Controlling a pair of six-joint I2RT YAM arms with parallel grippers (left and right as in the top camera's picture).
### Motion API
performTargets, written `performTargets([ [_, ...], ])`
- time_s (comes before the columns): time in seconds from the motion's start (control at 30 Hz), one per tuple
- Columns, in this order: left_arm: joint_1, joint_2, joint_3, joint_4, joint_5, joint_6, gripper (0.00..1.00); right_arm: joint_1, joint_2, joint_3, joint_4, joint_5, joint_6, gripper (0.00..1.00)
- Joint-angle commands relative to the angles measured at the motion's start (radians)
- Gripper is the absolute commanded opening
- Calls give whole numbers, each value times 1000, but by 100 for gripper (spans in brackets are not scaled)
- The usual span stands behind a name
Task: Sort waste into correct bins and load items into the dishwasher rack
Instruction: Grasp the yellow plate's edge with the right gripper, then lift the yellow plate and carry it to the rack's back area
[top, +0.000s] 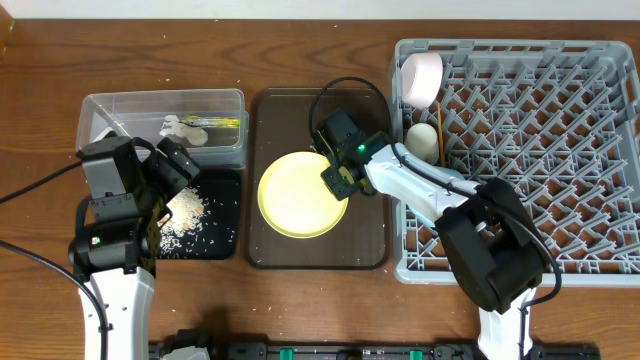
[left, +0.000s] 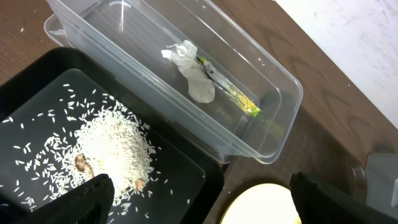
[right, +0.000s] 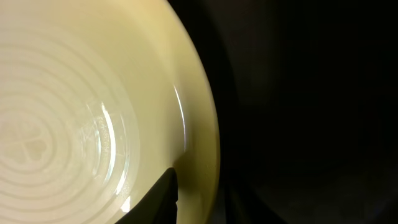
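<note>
Near us on the left, the black tray is sitting on the table with the white rice lying in it. Our left gripper is hanging over the rice with its fingers spread wide, holding nothing.

To the right, the yellow plate is lying flat in the brown serving tray. Our right gripper is reaching down at the plate's right edge. Up close, the rim is sitting between its two fingers, but we cannot tell if they are squeezing it.

Farther back on the left, the clear tub is holding the white tissue and the green wrapper, which are touching each other. On the right, the big grey rack is holding a cream cup by its left wall. Farther back, a white bowl is sitting in its far left corner.
</note>
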Motion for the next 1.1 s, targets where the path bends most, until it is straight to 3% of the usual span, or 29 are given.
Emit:
performTargets([
  [0.0,5,1,21,-3,-5,2,93,11,6,-8,2,10,-12,23],
  [0.27,5,1,21,-3,-5,2,93,27,6,-8,2,10,-12,23],
  [0.43,5,1,21,-3,-5,2,93,27,6,-8,2,10,-12,15],
  [0.57,5,1,21,-3,-5,2,93,27,6,-8,1,11,-12,1],
  [0.9,5,1,21,-3,-5,2,93,11,-69,60,-21,27,-44,1],
  [1.07,5,1,21,-3,-5,2,94,6,-214,108,-53,195,-108,1],
])
